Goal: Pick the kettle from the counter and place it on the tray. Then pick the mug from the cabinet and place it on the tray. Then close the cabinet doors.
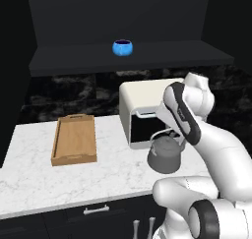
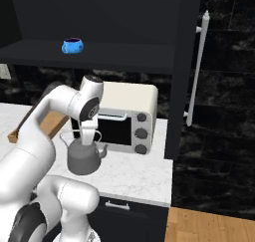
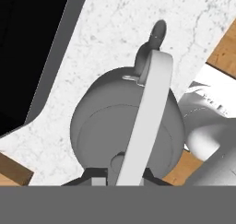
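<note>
The end effector [image 2: 88, 136] hangs straight down over the kettle [image 1: 164, 155], its fingers closed together on the kettle's arched handle [image 3: 145, 121]. In the left base view the robot's own forearm covers the grip, and in the hand view the fingertips are cut off at the bottom edge, so the exact contact is hard to make out; the handle band runs up between them.

Well to the left of the end effector, the tray [image 1: 74, 139] lies flat on the desk [image 1: 44, 179], its long axis running away from the robot toward the back wall, one cut-out handle at the far end. In the right base view most of the tray is hidden behind the arm, with only a brown corner showing.

Directly beneath the end effector, the kettle stays upright. Whether its base touches the desk or is just off it cannot be told. In the right base view its spout [image 2: 103, 150] points right, along the front of the toaster oven [image 2: 124, 119]; in the hand view the spout points to the top of the picture, in line with the handle.

Above the end effector and a little to its left, the mug [image 1: 122, 47] stands upright on the shelf of the cabinet [image 1: 147, 56], well apart from everything below. Just behind the kettle stands the toaster oven, its lower left part hidden by the arm. Far to the right of the end effector, an open cabinet door [image 2: 182, 61] is seen edge-on with its long silver handle [image 2: 196, 69] vertical.
</note>
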Controlling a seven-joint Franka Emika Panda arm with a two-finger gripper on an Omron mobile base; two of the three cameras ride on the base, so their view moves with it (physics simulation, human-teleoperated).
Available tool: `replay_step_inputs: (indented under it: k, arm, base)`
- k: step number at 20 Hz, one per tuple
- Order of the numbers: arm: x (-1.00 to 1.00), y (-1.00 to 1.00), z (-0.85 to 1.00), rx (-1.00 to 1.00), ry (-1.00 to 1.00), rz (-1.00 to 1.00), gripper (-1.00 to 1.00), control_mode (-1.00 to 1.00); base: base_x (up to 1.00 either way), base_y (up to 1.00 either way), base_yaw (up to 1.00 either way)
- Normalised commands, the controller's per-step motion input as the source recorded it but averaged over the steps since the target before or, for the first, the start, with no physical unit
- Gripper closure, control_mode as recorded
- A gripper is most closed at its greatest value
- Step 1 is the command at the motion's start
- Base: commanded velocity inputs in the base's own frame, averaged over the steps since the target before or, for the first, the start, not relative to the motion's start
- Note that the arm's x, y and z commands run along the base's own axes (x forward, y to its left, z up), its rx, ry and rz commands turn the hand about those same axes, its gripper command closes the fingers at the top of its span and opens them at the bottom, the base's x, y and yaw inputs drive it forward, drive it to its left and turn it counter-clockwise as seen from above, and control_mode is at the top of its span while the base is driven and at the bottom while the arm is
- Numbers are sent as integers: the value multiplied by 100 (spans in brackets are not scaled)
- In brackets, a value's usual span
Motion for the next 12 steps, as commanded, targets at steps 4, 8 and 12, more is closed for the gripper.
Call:
replay_step_inputs:
  k: [4, 8, 12]
  arm:
    - [-9, 83, 18, 0, -1, -7, 100, -100]
    - [-4, 91, 10, 0, -4, -7, 100, -100]
    - [0, 99, 3, -3, -1, -6, 100, -100]
  base:
    - [0, 0, 0]
    - [0, 0, 0]
    - [0, 0, 0]
